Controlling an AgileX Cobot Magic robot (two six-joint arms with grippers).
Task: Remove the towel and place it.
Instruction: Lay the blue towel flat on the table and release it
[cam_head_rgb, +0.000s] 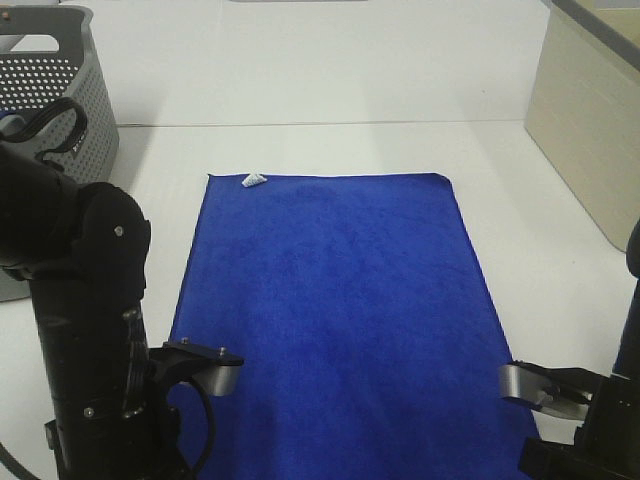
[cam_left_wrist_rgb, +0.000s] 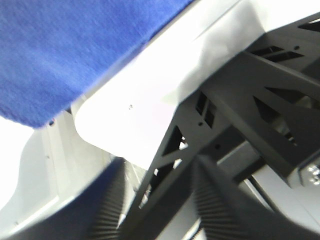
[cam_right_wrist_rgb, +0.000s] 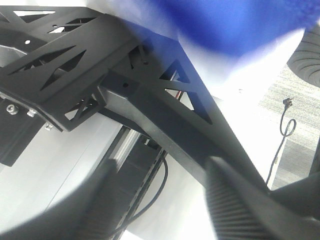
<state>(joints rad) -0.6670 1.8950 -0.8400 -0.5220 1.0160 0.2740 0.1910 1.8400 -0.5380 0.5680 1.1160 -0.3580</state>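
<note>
Left gripper (cam_head_rgb: 212, 368) and right gripper (cam_head_rgb: 538, 388) flank the near corners of the large royal-blue plush towel (cam_head_rgb: 330, 300), spread flat on the white tabletop (cam_head_rgb: 520, 170). Left wrist view: fingers (cam_left_wrist_rgb: 107, 210) spread, pinching nothing (towel edge close by). Right wrist view: likewise spread and empty. A fingertip snagging the plush could drag that near edge off the tabletop.

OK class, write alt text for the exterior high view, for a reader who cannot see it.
A royal-blue towel lies spread flat on a white table, a small white tag at its far left corner. The left gripper and right gripper sit at its near side edges; a grey perforated basket stands far left.
</note>
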